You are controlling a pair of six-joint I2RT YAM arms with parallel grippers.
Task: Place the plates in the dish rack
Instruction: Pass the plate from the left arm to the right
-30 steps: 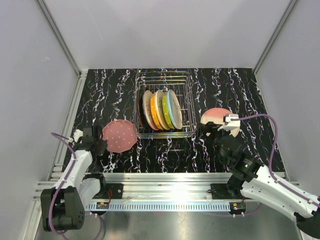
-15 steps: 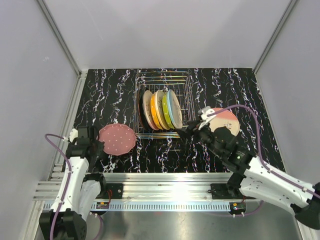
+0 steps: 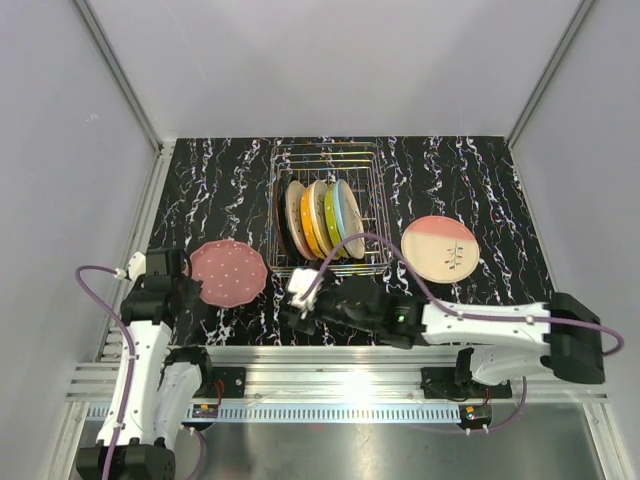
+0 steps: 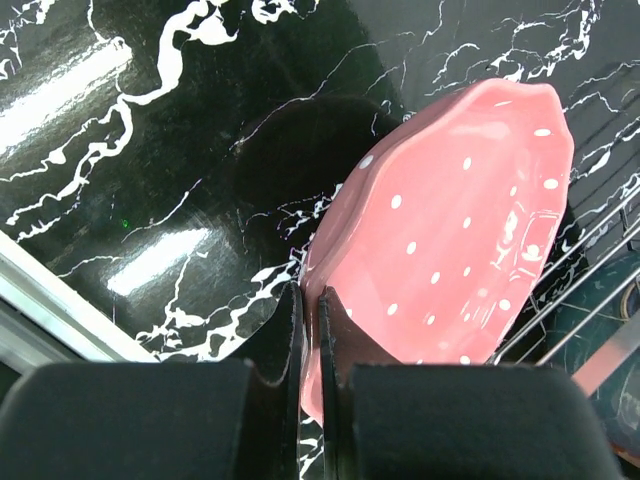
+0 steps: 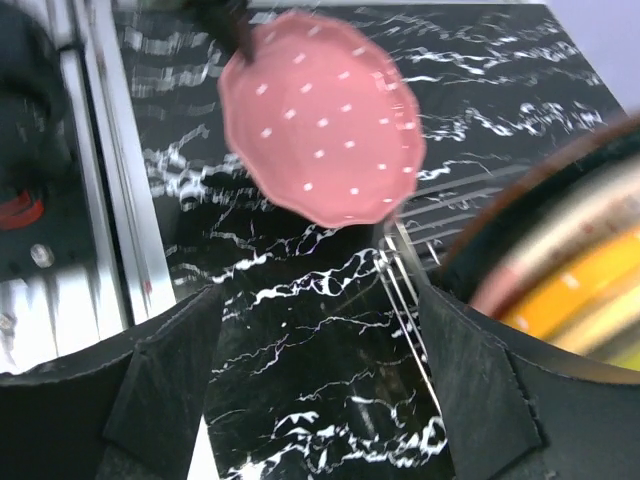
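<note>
My left gripper [image 3: 183,287] is shut on the rim of a pink plate with white dots [image 3: 228,272], held tilted above the black marble table left of the dish rack [image 3: 372,205]. The same plate fills the left wrist view [image 4: 450,230] and shows in the right wrist view [image 5: 320,115]. The silver wire rack holds several upright plates: black, cream, orange, yellow-green and light blue [image 3: 320,220]. A pink-and-cream plate with a leaf sprig [image 3: 440,249] lies flat right of the rack. My right gripper [image 3: 297,308] is open and empty, in front of the rack's near left corner.
The table's metal front rail [image 3: 330,358] runs just on the near side of my right gripper. Grey walls close in the table on three sides. The rack's front corner wires [image 5: 405,290] lie close between my right fingers.
My right arm swung far left, from beside the pink-and-cream plate to in front of the rack. My left gripper lifted the pink dotted plate slightly and moved it left.
</note>
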